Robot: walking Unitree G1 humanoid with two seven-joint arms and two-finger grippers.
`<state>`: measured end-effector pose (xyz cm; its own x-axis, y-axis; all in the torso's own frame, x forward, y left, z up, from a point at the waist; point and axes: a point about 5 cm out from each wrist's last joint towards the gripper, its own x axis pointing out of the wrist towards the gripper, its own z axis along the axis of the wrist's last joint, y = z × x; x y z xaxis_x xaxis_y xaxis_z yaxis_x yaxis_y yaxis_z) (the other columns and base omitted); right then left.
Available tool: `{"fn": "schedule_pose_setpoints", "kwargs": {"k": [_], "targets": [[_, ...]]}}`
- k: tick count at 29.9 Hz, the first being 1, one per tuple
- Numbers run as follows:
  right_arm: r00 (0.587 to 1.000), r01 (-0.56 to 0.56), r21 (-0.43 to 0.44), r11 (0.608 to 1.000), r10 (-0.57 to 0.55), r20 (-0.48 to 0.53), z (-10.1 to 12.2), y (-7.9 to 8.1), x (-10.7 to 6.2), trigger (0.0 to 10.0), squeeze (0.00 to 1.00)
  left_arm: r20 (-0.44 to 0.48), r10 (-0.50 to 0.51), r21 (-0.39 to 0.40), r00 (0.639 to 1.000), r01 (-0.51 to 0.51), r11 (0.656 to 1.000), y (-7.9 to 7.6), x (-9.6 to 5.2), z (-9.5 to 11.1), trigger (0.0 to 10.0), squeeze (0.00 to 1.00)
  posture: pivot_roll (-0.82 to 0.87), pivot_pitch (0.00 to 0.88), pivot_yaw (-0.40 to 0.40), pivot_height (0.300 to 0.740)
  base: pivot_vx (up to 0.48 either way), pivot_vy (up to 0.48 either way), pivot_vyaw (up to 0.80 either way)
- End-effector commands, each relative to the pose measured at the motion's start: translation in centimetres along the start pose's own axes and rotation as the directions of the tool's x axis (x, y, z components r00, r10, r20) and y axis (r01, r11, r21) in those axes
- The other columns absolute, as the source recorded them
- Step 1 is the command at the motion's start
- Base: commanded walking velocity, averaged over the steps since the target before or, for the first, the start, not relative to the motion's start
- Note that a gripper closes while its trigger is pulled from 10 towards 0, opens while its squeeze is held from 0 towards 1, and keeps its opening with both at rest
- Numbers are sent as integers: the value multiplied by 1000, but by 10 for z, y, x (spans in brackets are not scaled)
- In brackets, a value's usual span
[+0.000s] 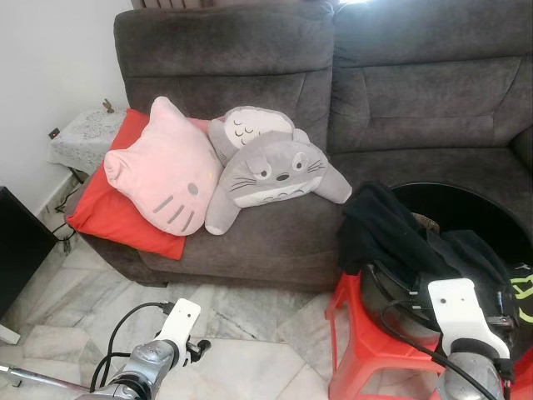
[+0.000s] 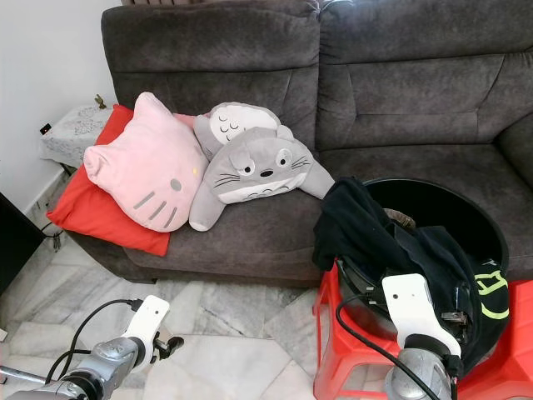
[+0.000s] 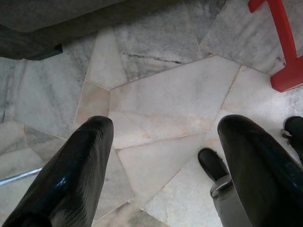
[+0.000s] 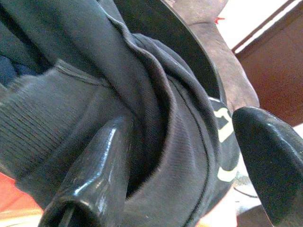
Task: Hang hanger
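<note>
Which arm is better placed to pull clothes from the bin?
Right. The right pincer is open and already against the black clothing draped over the black bin's rim on a red stool. The left pincer points at the bare marble floor.

I count four cushions on the sofa: one pink cat cushion (image 1: 164, 167), two grey plush ones (image 1: 271, 173), one red pillow. One black basket (image 2: 466, 218), two red stools (image 1: 358, 350).
</note>
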<state>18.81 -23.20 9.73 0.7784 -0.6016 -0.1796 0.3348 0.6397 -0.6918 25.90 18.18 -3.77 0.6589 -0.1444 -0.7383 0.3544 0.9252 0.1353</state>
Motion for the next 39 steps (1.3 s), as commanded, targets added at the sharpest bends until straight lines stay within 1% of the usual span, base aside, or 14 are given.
{"fn": "schedule_pose_setpoints", "kwargs": {"k": [1,5,6,9,11,13,15,16,17,18,19,20,31,39], "targets": [[999,50,28,998,-49,-15,0,-5,-1,10000,0,-15,4,17,1000,-3,1000,3,0,-1,10000,0,-262,0,119,740,0,0,0],[997,70,70,995,-68,-28,1,-7,-1,10000,0,-14,4,17,1000,-4,1000,2,0,-1,10000,0,-262,0,119,740,0,0,0],[997,74,163,984,-71,-24,5,-7,0,10000,0,-14,5,17,1000,-5,1000,2,0,-1,10000,0,-262,0,119,740,0,0,0],[1000,30,238,971,-30,-2,10,0,1,10000,0,-15,5,19,1000,-4,1000,2,0,-1,10000,0,-262,0,119,740,0,0,0],[1000,26,242,970,-24,-12,9,1,1,10000,0,-15,5,19,1000,-4,1000,2,0,-1,10000,0,-262,0,119,740,0,0,0],[997,-10,282,959,33,-76,0,8,5,10000,0,-15,7,19,1000,-7,1000,3,0,-1,10000,0,-262,0,119,740,0,0,0],[995,-32,283,959,57,-79,-2,11,7,10000,0,-16,7,19,1000,-7,1000,3,0,-1,10000,0,-262,0,119,740,0,0,0],[995,-43,274,961,65,-70,-1,12,8,9647,0,-16,7,20,1000,-7,1000,3,0,-1,10000,0,-262,0,119,740,0,0,0],[996,-39,276,960,60,-68,-1,12,8,9647,0,-16,8,20,1000,-7,1000,3,0,-1,10000,0,-262,0,119,740,0,0,0],[996,-35,272,962,55,-67,-1,12,9,3569,0,-16,8,20,1000,-8,1000,3,0,-1,10000,0,-262,0,119,740,0,0,0],[996,-35,271,962,55,-66,0,12,9,3569,0,-16,8,20,1000,-8,1000,3,0,-1,10000,0,-262,0,119,740,0,0,0],[996,-27,272,962,48,-69,-1,11,9,0,0,-16,8,20,1000,-8,1000,3,0,-1,10000,0,-262,0,119,740,0,0,0],[997,-13,277,961,32,-66,0,10,11,0,0,-18,9,22,1000,-8,1000,3,-1,-1,10000,0,-253,0,118,740,0,0,0],[999,-5,255,967,15,-38,5,7,13,0,0,-17,9,26,1000,-9,1000,4,-1,-1,10000,0,-252,0,118,740,0,0,0]]}}
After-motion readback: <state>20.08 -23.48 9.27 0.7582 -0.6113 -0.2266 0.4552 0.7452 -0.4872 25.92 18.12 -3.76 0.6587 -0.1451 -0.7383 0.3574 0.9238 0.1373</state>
